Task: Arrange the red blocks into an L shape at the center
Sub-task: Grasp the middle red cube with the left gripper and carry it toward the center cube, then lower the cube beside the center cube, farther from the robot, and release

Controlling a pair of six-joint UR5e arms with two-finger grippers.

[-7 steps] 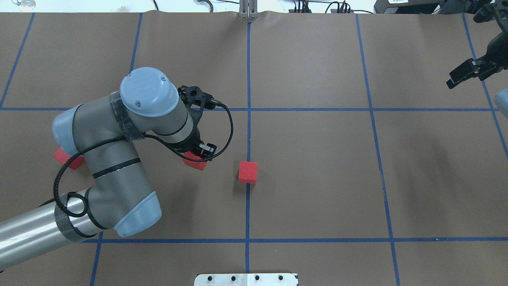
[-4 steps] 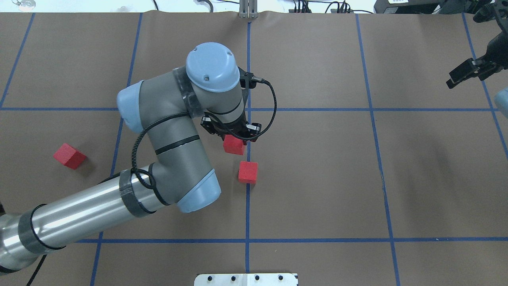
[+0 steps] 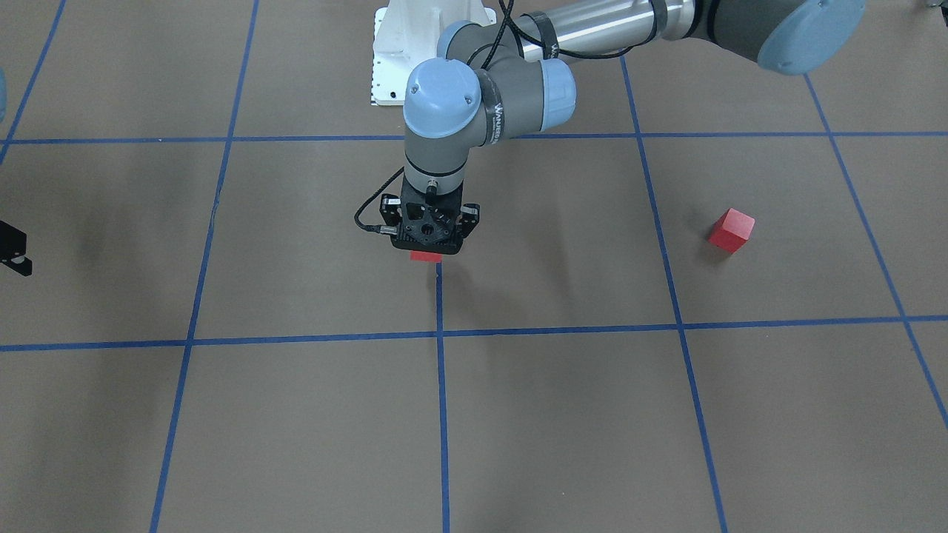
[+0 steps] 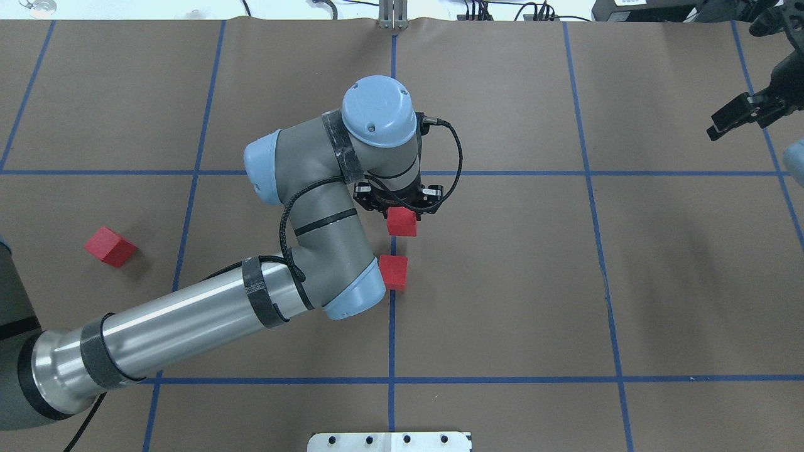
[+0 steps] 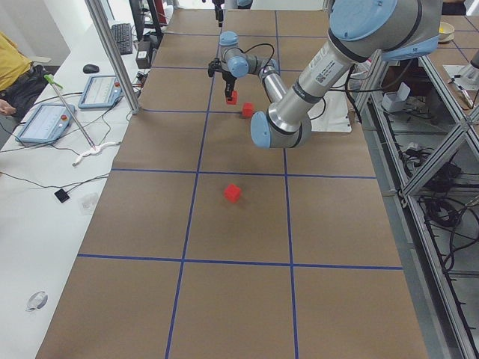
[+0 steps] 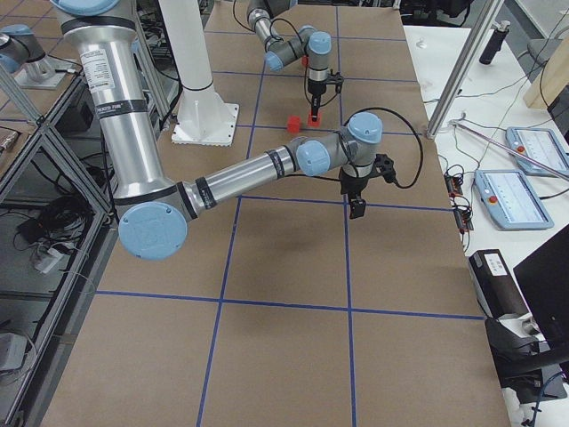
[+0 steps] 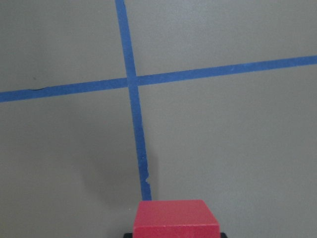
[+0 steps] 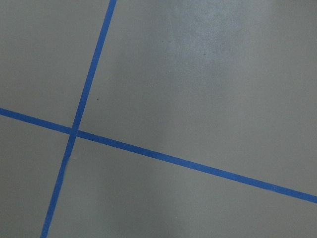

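Moved: left arm [image 4: 317, 207] has swung rightward since the earlier overhead frames, bringing the held red block [image 4: 402, 223] from left of the blue tape line [image 4: 392, 326] to over it.
Front-facing: left claw [image 3: 428, 235] points straight down, clamped on the held red block; stray red block [image 3: 731, 230] lies well apart.
Overhead: resting red block [image 4: 396, 271] sits on the line at the table [image 4: 502, 282] centre, near the held one, with a gap between them; I cannot tell how far the right claw [image 4: 732, 117] is open.
Left side: all three blocks show.
Left wrist: held red block over the tape; contact with the table unclear.
Right wrist: crossing tape lines only.
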